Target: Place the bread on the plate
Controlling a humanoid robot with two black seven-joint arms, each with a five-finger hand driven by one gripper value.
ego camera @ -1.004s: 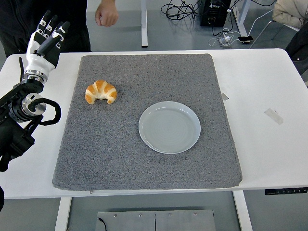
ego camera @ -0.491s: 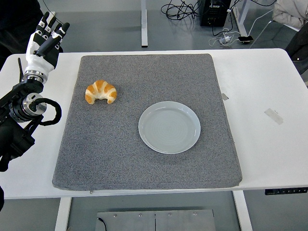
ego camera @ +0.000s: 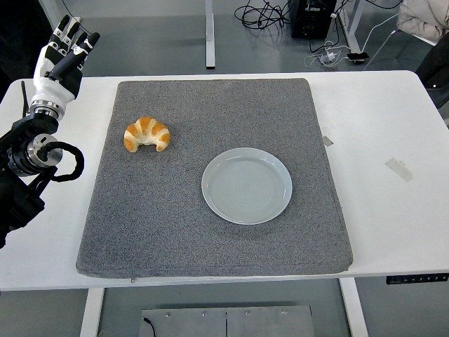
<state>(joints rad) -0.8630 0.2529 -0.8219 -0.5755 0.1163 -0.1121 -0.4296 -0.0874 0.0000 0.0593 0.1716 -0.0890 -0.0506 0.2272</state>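
My left hand, fingers spread and empty, hovers at the table's far-left; the bread lies right of it, nearer me, long axis sideways, plate to its right

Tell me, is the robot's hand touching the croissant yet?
Apart. The head view shows the left hand raised at the table's far-left corner, with bare grey mat between it and the croissant.

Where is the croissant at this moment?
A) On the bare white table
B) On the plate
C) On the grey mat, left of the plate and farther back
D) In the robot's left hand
C: the croissant lies on the grey mat, apart from the empty plate and the left hand.
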